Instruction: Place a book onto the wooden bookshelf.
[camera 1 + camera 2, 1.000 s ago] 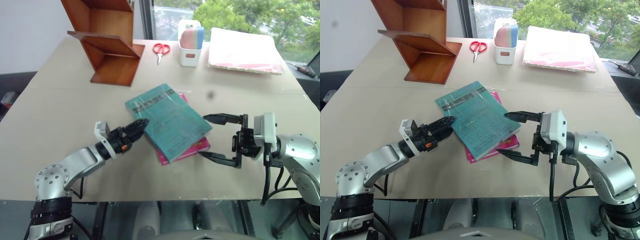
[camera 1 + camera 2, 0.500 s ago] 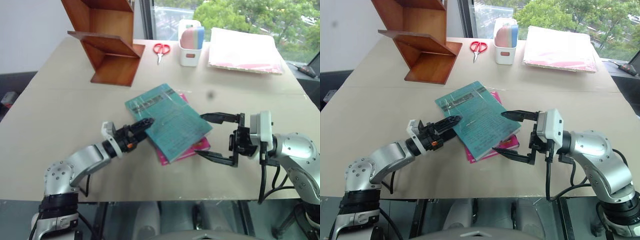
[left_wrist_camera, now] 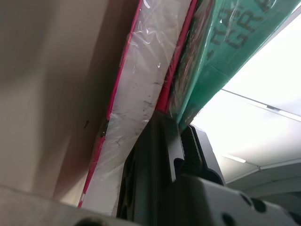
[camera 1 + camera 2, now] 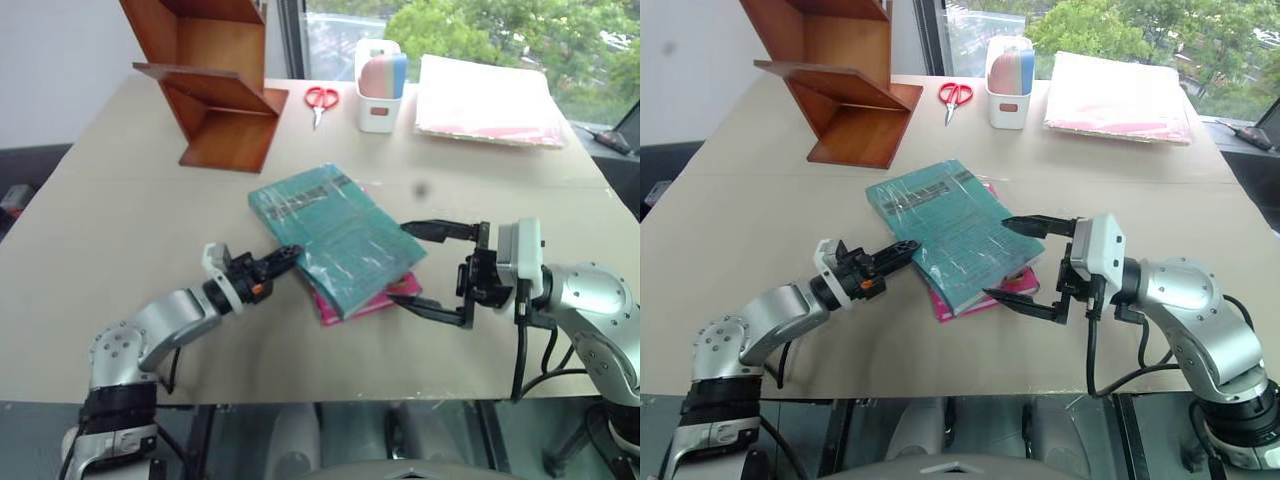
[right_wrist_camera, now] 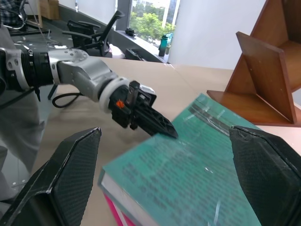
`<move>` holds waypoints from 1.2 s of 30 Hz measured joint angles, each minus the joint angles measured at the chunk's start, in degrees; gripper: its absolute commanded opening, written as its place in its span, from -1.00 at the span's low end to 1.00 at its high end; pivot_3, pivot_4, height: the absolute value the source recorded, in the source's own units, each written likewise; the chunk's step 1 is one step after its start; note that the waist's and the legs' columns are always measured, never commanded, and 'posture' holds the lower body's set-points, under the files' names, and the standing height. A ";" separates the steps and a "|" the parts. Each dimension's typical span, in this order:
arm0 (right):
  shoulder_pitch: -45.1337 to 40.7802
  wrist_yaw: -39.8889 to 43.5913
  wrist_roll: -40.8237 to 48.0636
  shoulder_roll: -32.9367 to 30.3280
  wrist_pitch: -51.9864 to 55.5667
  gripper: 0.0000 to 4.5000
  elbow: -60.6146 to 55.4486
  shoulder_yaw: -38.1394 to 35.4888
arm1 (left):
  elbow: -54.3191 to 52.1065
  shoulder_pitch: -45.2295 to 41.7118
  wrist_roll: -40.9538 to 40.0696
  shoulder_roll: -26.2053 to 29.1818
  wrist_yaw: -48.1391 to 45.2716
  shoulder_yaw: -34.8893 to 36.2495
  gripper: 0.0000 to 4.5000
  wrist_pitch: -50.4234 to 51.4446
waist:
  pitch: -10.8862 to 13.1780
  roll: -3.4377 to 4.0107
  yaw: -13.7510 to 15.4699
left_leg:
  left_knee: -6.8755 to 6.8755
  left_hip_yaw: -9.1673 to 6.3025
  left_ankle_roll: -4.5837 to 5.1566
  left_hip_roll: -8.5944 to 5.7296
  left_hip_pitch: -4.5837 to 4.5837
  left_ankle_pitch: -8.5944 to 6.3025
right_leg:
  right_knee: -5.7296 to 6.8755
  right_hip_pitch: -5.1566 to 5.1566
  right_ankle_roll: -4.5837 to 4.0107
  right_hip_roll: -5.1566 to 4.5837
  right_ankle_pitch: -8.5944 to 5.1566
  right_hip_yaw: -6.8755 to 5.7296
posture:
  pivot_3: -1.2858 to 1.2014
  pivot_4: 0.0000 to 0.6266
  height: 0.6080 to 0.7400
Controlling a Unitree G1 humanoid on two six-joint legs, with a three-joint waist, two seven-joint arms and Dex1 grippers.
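Now book (image 4: 338,238) edge pinched, left fingers (image 4: 280,262)

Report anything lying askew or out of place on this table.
The teal book lies skewed on a pink book, overhanging it, its near-left edge pinched by the shut left gripper. Nothing is spilled or damaged.

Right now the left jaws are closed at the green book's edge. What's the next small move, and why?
Probably lift the left gripper slightly to test the grip. Its jaws are shut at the near edge of the book, which still lies on the pink book. The right gripper waits open on the other side, and the wooden bookshelf stands far off across the table.
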 measured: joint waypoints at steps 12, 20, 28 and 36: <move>-1.21 1.20 -1.11 1.76 -1.54 1.00 1.97 1.91 | -0.62 1.38 0.94 4.60 -0.14 2.02 0.18 -0.06 | 0.01 0.00 0.22 | -0.05 0.01 0.00 -0.01 -0.02 0.00 | -0.08 0.00 0.00 -0.02 0.00 -0.02 | 0.03 -0.52 1.00; -1.20 1.24 -1.41 1.78 -2.24 1.00 1.99 2.05 | -0.71 1.79 2.90 4.43 0.04 2.01 0.98 -0.43 | 0.00 0.00 0.21 | -0.06 0.01 0.00 -0.01 -0.02 0.00 | -0.10 0.00 0.00 -0.02 0.00 -0.02 | 0.03 -0.52 1.00; -1.01 1.21 -1.70 1.77 -2.48 1.00 1.99 2.05 | 2.29 0.50 6.42 3.98 -3.22 2.05 0.32 -0.28 | 0.00 0.00 0.22 | -0.06 0.02 0.00 -0.01 -0.02 0.00 | -0.10 0.00 0.00 -0.02 0.00 -0.03 | 0.03 -0.52 1.00; -0.76 1.36 -2.30 1.81 -3.05 1.00 2.25 2.05 | 3.18 0.11 7.24 3.20 -6.20 3.66 -0.99 -0.15 | 0.00 0.00 0.16 | -0.06 0.01 0.00 -0.01 -0.01 0.00 | -0.09 0.00 0.00 -0.02 0.00 -0.03 | 0.03 -0.52 1.00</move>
